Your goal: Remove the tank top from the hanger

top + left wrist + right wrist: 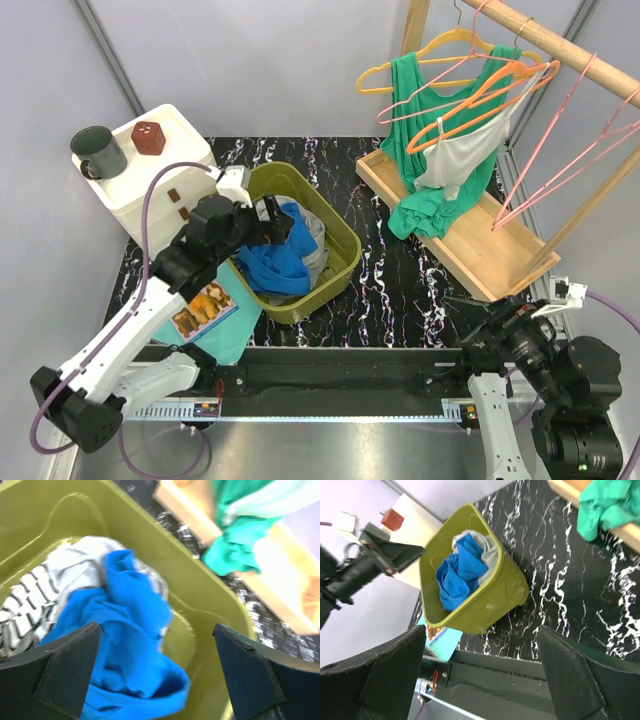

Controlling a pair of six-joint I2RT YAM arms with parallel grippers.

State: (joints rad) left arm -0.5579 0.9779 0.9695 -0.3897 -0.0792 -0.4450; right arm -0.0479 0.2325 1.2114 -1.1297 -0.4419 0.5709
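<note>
Green tank top (405,110) is hanging on a thin yellow hanger (430,51); we are holding our left gripper (156,645), jaws apart, above crumpled blue cloth (125,625) in the olive plastic bin (200,580), right gripper (481,640) likewise spread.

No words, labels or numbers can be read anywhere. The packet (203,306) (near left, beside the bin (345,262)) shows only a blurred picture.

The left arm (120,335) has white links, black joints, a purple cable (147,225) and a black-fingered end effector (156,630).
</note>
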